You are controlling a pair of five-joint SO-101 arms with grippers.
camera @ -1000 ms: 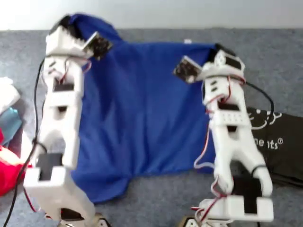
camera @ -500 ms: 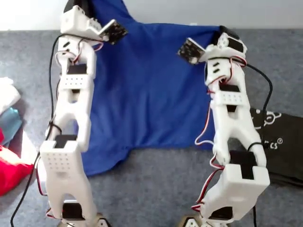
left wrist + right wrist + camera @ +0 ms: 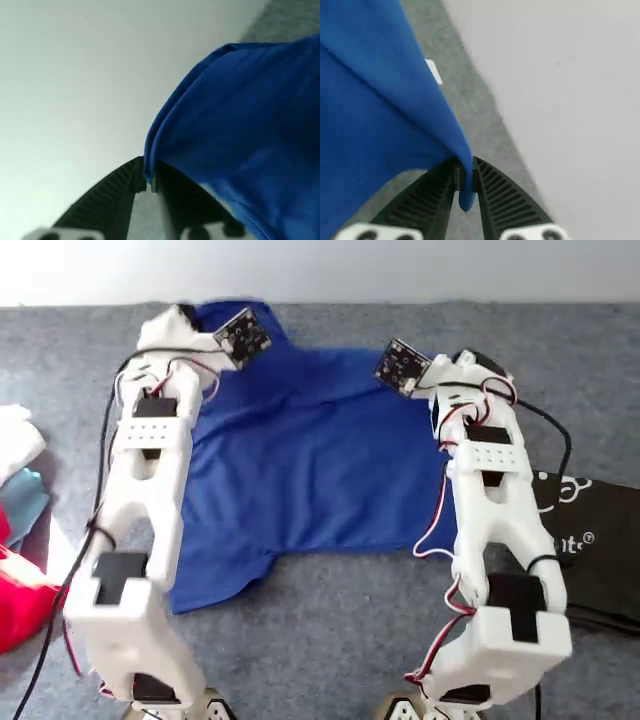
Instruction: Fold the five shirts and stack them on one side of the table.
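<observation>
A blue shirt (image 3: 300, 460) lies spread on the grey table (image 3: 340, 640) between the two white arms, its far edge lifted. The arm on the left of the high view pinches the shirt's far-left edge; my left gripper (image 3: 149, 182) is shut on a fold of the blue shirt (image 3: 240, 125). The arm on the right holds the far-right edge; my right gripper (image 3: 465, 182) is shut on the blue shirt (image 3: 375, 115) too. Both jaws press the cloth between their ribbed pads.
A folded black shirt (image 3: 590, 540) with white print lies at the right edge. Red cloth (image 3: 20, 600), a teal piece (image 3: 20, 505) and white cloth (image 3: 15, 440) sit at the left edge. A pale wall (image 3: 400, 270) runs along the table's far side.
Both arms have moved down, bringing the shirt's far edge with them. The shirt now covers less of the table's far part.
</observation>
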